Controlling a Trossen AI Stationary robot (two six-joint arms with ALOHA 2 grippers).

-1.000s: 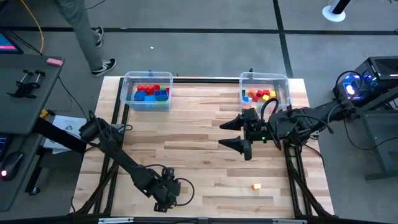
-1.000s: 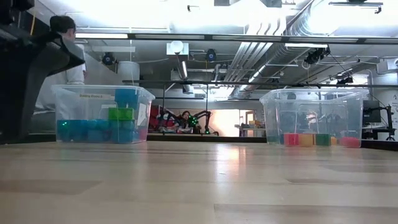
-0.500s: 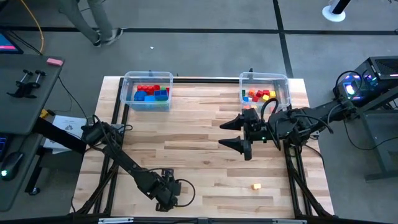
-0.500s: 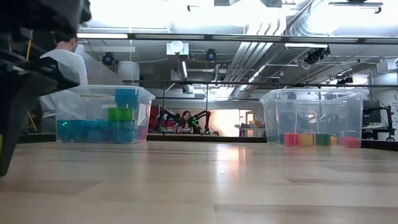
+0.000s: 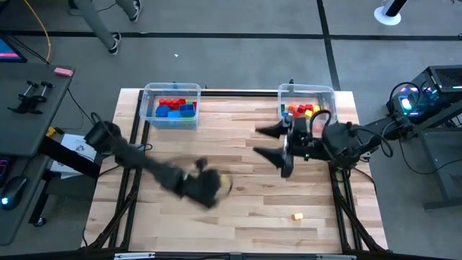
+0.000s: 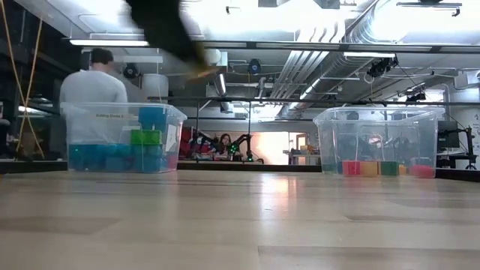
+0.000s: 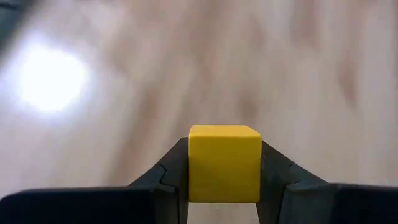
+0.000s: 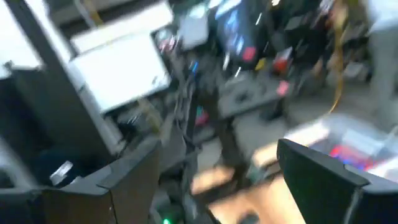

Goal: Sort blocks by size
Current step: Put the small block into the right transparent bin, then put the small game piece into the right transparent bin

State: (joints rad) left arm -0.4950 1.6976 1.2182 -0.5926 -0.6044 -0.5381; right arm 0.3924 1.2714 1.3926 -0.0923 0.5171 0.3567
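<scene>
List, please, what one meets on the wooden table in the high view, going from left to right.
Clear plastic bin of red and blue blocks → left tool holding a yellow cube block → right tool, open → small yellow block lying loose → clear plastic bin of small mixed-colour blocks.

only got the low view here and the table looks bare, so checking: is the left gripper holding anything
Observer: Yes. In its wrist view the left gripper is shut on a yellow cube, clamped between both fingers.
Operator: where is that arm
Observer: From above, the left gripper is over the middle of the table, between the two bins.
Operator: any blocks left loose
Observer: One small yellow-orange block lies on the near right part of the table.
Operator: and the right arm
Observer: The right gripper hangs open by the right bin, holding nothing.
</scene>
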